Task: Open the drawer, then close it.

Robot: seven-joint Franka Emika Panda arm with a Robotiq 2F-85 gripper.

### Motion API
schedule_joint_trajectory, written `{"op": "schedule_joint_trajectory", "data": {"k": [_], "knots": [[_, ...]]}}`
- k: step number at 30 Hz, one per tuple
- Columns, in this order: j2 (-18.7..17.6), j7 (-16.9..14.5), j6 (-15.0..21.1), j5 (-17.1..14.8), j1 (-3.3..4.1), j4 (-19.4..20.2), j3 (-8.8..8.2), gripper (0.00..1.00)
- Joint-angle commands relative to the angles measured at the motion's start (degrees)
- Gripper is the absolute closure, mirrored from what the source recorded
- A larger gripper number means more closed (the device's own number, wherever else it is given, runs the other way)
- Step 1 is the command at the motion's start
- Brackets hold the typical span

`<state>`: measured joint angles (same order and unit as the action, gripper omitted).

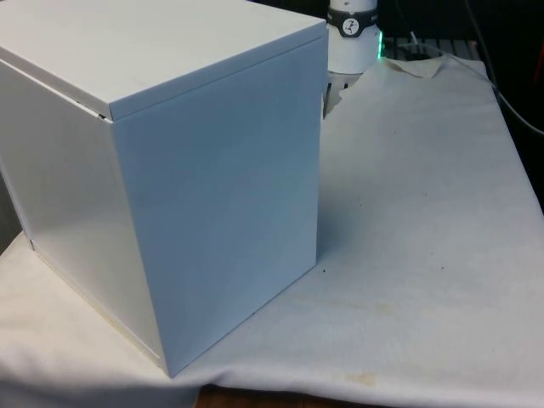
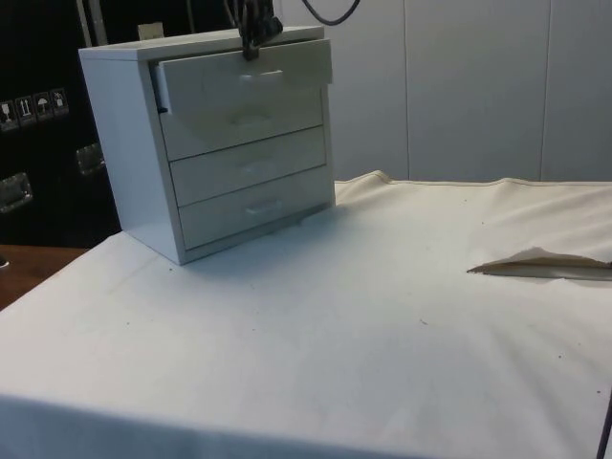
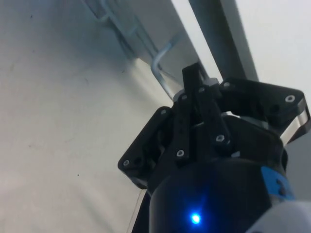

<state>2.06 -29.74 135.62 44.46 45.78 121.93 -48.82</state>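
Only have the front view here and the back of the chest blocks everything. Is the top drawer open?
Observer: Yes. In the side view the top drawer is pulled partly out of the chest of drawers. The three lower drawers sit flush.
Operator: Where's the gripper?
Observer: The gripper is at that drawer's upper front edge, above its handle.
Operator: Fingers?
Observer: In the wrist view the fingers are together, with a bent metal bar just past the tips. I can't tell if they touch it.

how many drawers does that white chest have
4, stacked on the chest: top drawer pulled partly out with the gripper at it, second, third, bottom.
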Motion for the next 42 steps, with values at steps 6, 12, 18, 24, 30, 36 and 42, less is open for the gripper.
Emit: {"op": "schedule_joint_trajectory", "data": {"k": [6, 12, 18, 24, 30, 36, 42], "knots": [[-3.2, -2.3, 2.9, -3.0, -0.46, -1.4, -1.78, 1.0], [-4.1, -2.6, 4.1, -3.8, -0.52, -1.6, -2.58, 1.0], [-4.6, -2.6, 4.9, -4.1, -0.63, -1.7, -3.04, 1.0], [-5.2, -2.6, 5.7, -4.2, -0.63, -2.1, -3.67, 1.0], [-5.8, -2.8, 6.4, -4.8, -0.86, -2.5, -4.01, 1.0], [-6.4, -2.6, 6.7, -4.8, -0.8, -2.8, -4.47, 1.0], [-6.8, -2.5, 6.8, -4.8, -0.92, -3.0, -4.76, 1.0]]}}
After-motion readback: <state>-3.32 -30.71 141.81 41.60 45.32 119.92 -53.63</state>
